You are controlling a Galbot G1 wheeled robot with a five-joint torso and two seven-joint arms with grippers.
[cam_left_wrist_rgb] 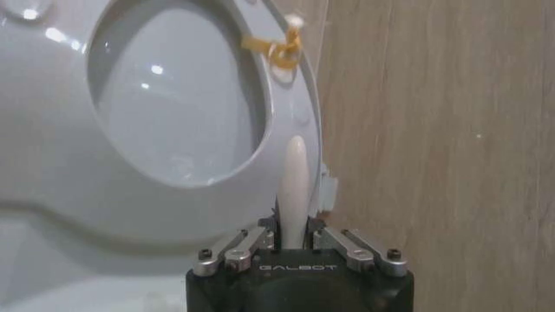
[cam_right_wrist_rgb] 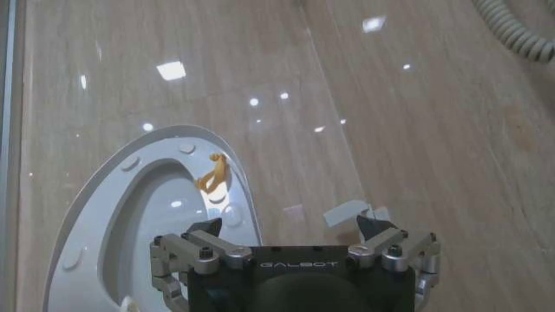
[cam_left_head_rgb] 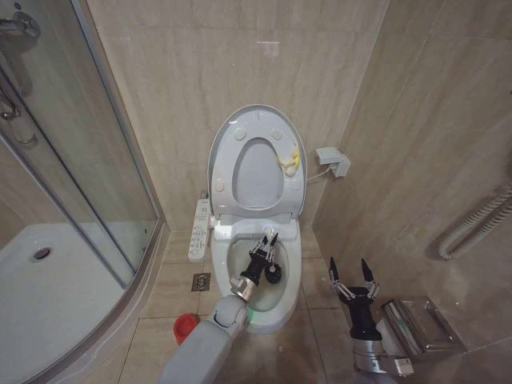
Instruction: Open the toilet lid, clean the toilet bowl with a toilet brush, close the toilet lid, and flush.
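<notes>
Head looks down; wrists face the shared toilet lid (cam_left_head_rgb: 258, 128).

Toilet brush (cam_left_head_rgb: 273, 274) handle mostly behind left hand (cam_left_head_rgb: 266, 240); toilet bowl (cam_left_head_rgb: 280, 308) front behind left arm

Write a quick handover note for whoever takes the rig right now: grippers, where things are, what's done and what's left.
Left gripper: jaws shut on the toilet brush, held over the toilet bowl with the bristle head down inside.
Right gripper: jaws open, empty, idle beside the bowl on the robot's right.
Toilet lid: raised against the wall, the seat up with it.
Red cup: on the floor, left of the bowl.
Done: lid opened, brush picked up.
Left: finish scrubbing, close the lid, flush.
</notes>
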